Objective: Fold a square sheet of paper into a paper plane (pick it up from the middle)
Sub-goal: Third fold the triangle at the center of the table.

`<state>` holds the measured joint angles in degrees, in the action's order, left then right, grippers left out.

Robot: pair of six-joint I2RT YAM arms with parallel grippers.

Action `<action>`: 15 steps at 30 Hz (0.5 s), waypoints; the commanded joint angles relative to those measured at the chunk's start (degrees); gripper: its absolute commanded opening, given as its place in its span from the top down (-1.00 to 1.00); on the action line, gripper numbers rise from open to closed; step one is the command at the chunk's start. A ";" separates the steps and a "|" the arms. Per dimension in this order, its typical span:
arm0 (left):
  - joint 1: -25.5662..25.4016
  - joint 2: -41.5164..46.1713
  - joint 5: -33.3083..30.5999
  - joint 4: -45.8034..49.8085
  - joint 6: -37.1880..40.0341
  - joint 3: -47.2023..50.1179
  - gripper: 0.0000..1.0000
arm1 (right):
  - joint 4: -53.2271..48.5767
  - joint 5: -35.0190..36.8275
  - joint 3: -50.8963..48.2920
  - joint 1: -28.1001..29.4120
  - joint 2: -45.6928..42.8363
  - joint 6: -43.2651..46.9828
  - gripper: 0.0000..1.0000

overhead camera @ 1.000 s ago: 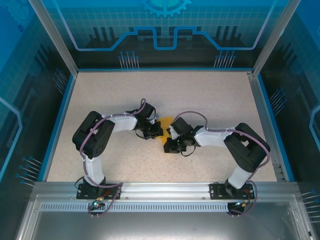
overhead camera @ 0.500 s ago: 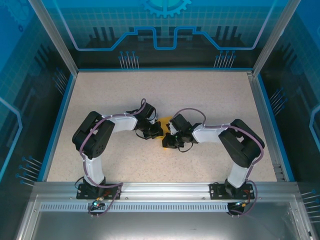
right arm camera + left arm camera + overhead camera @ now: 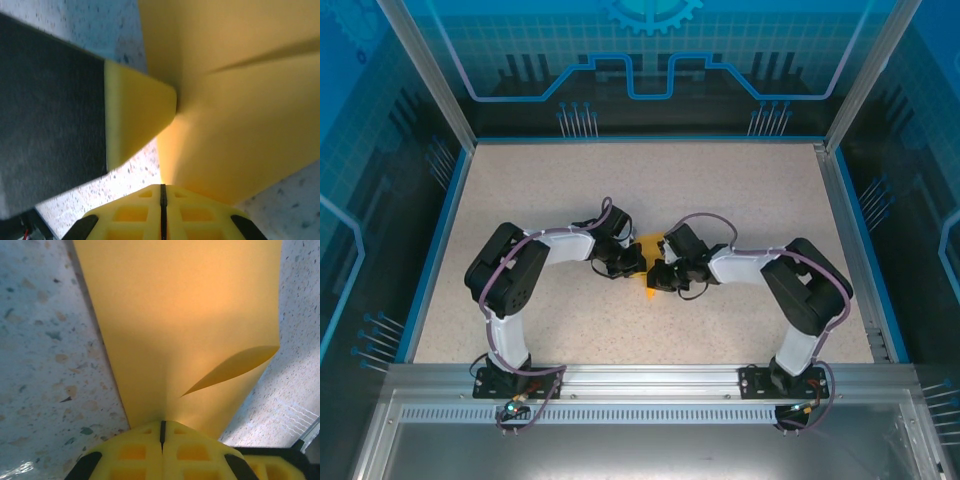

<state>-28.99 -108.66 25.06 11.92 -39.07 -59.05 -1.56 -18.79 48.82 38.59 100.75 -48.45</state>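
**Orange sheet of paper (image 3: 648, 246) gripped by the left gripper**

At the left, the left gripper (image 3: 632, 263) is seen with its jaws closed on the sheet (image 3: 185, 315), and a small flap is curled up at one edge. The sheet is located at the middle of the table (image 3: 720, 190), between the two grippers. At the right, the right gripper (image 3: 656, 278) is closed and sliding over the same sheet (image 3: 240, 100), just beside the left one.

Your table (image 3: 720, 190) is speckled beige, edged in blue; near its middle sits the orange-yellow sheet of paper (image 3: 649, 244); whether it touches the top is unclear.
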 commanded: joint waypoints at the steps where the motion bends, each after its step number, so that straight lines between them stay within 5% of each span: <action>1: -0.54 -2.52 -6.51 8.52 -0.39 2.62 0.94 | -1.73 1.29 1.02 -0.80 2.61 -0.70 0.82; 15: -0.54 -2.30 -7.14 8.73 0.04 2.64 0.94 | -6.65 3.04 -6.57 -2.02 -5.00 -1.06 0.82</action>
<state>-29.10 -108.57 24.67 11.94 -39.05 -59.05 -1.52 -17.37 43.83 37.91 97.60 -49.52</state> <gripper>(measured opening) 0.054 0.091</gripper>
